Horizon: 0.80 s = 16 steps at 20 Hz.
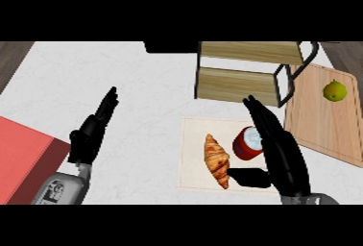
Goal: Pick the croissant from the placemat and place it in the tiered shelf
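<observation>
Since your right hand is open over the placemat, shift it left past the red can & curl round the croissant mid-body; left hand rests open.

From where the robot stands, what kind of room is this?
Most likely a kitchen counter: a pale stone-like worktop holds a croissant on a placemat, a wooden cutting board with a green fruit, and a small tiered shelf.

Croissant lies on placemat, can just right of it. Tiered shelf stands behind placemat. Cutting board at right carries pear.
</observation>
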{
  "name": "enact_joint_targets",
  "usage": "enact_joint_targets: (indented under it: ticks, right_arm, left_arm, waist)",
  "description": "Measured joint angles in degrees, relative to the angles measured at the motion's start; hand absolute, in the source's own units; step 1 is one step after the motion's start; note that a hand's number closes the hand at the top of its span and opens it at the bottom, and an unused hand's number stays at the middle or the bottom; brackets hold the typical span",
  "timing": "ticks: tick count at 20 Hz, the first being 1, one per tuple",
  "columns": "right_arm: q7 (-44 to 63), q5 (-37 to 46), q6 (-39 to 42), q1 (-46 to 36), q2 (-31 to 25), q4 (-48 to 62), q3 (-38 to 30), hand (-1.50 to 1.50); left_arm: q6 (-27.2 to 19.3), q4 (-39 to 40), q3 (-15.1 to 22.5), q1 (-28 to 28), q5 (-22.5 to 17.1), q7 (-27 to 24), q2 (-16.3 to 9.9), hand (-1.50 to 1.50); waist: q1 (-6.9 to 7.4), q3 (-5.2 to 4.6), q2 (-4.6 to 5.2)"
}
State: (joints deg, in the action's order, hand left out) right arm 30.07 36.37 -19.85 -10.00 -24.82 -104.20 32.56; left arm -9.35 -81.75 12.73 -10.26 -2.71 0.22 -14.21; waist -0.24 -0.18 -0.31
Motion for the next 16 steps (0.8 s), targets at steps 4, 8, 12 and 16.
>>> enact_joint_targets:
  ticks: [4,8,12,16]
  right_arm:
    - [12.4,4.8,11.1,-4.4,0.6,-2.6,4.1,-1.5]
    - [23.6,7.5,23.0,-8.4,2.6,-3.4,9.0,-1.5]
    - [30.5,10.0,31.3,-11.8,6.9,-3.8,12.8,-1.5]
    - [33.4,12.6,34.2,-12.7,12.2,-2.8,15.2,-1.5]
  left_arm:
    - [0.1,0.3,0.1,-0.2,0.3,0.2,0.4,0.0]
    - [0.5,-0.3,-0.1,-1.0,0.2,1.1,0.3,0.0]
    - [1.1,0.2,-0.6,-1.0,0.1,0.8,0.2,0.0]
    - [0.9,0.3,-1.1,-1.2,0.5,0.7,0.5,0.0]
  waist:
    - [0.19,-0.06,-0.01]
    - [0.48,-0.06,-0.05]
    - [0.47,-0.02,0.0]
    - [0.35,0.04,0.05]
